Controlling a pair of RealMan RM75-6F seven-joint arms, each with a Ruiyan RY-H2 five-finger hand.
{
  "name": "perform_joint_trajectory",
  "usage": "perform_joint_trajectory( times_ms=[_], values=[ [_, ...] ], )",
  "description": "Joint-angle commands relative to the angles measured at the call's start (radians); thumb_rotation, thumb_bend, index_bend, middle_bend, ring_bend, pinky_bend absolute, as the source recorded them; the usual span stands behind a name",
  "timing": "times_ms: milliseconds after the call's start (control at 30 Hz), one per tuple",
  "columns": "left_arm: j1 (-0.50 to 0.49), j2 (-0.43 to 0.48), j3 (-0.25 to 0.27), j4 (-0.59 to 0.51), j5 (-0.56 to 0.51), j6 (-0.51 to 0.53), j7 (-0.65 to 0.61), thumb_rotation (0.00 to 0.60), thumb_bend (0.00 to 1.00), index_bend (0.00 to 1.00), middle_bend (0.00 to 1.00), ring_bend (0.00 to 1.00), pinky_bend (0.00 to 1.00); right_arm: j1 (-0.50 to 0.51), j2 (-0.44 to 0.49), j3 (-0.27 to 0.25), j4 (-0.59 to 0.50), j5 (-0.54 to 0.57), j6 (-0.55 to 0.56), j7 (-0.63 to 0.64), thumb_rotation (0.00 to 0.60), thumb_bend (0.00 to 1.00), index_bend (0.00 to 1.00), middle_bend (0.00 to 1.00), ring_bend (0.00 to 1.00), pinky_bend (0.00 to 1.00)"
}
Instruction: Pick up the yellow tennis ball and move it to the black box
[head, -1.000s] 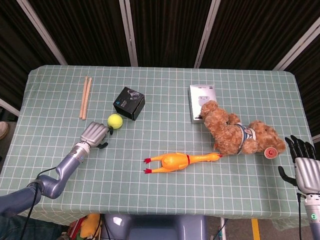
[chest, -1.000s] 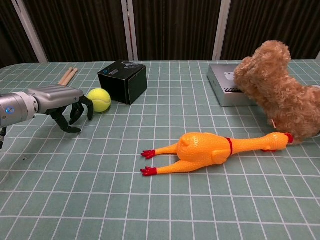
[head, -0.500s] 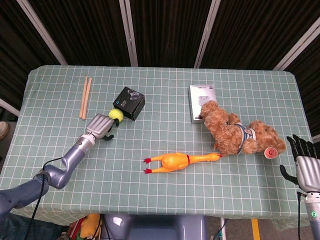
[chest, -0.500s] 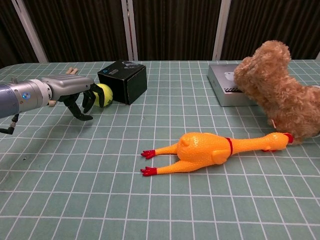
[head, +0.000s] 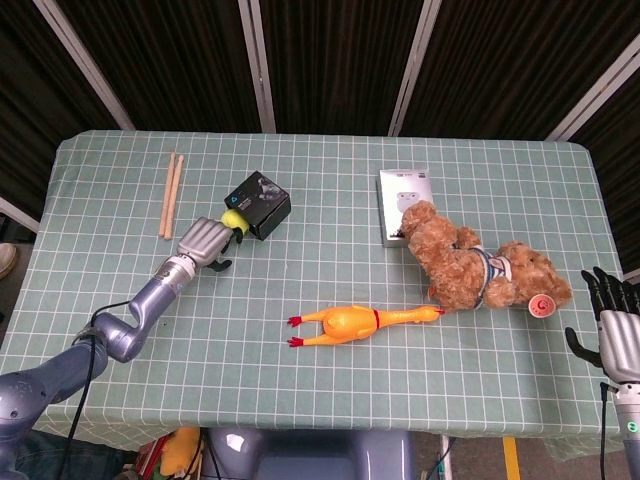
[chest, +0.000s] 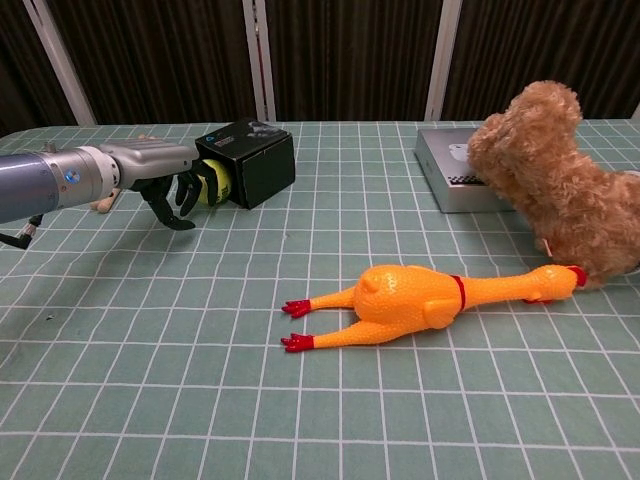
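The yellow tennis ball (head: 233, 220) (chest: 209, 186) lies on the checked cloth, pressed against the near left side of the black box (head: 259, 201) (chest: 249, 160). My left hand (head: 207, 243) (chest: 166, 179) reaches in from the left, its dark fingers curled around the ball's front and top. The box sits slightly turned where the ball meets it. My right hand (head: 612, 320) hovers at the table's front right corner with fingers spread and nothing in it; the chest view does not show it.
Two wooden sticks (head: 170, 193) lie at the back left. An orange rubber chicken (head: 350, 322) (chest: 410, 305) lies mid-table. A brown teddy bear (head: 480, 265) (chest: 560, 190) leans beside a grey box (head: 403, 200) (chest: 452, 182) on the right.
My left hand slid forward and right, pushing the ball up against the black box and curling around it. The box turned a little. The right hand shifted slightly.
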Motion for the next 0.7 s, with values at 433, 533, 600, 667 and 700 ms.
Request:
perform_joint_trajectory(
  times_ms=[433, 533, 600, 667, 700],
  values=[
    [-0.055, -0.069, 0.050, 0.145, 0.057, -0.034, -0.125, 0.600, 0.25, 0.30, 0.33, 0.19, 0.20, 0.006, -0.003, 0.008, 0.012, 0.018, -0.014, 0.002, 0.600, 0.40, 0.00, 0.00, 0.00, 0.00],
    [-0.060, -0.073, 0.061, 0.161, 0.072, -0.021, -0.153, 0.600, 0.25, 0.29, 0.29, 0.15, 0.14, 0.007, -0.004, 0.009, 0.013, 0.022, -0.018, 0.001, 0.600, 0.40, 0.00, 0.00, 0.00, 0.00],
    [-0.062, -0.076, 0.070, 0.172, 0.084, -0.010, -0.175, 0.600, 0.25, 0.29, 0.28, 0.13, 0.11, 0.008, -0.004, 0.010, 0.013, 0.024, -0.019, -0.001, 0.600, 0.40, 0.00, 0.00, 0.00, 0.00],
    [-0.064, -0.079, 0.077, 0.183, 0.093, -0.004, -0.192, 0.600, 0.25, 0.29, 0.26, 0.11, 0.07, 0.009, -0.004, 0.010, 0.013, 0.025, -0.021, -0.003, 0.600, 0.40, 0.00, 0.00, 0.00, 0.00],
    [-0.065, -0.081, 0.081, 0.191, 0.097, -0.002, -0.201, 0.600, 0.25, 0.28, 0.25, 0.09, 0.04, 0.009, -0.005, 0.010, 0.012, 0.025, -0.022, -0.005, 0.600, 0.40, 0.00, 0.00, 0.00, 0.00]
  ],
)
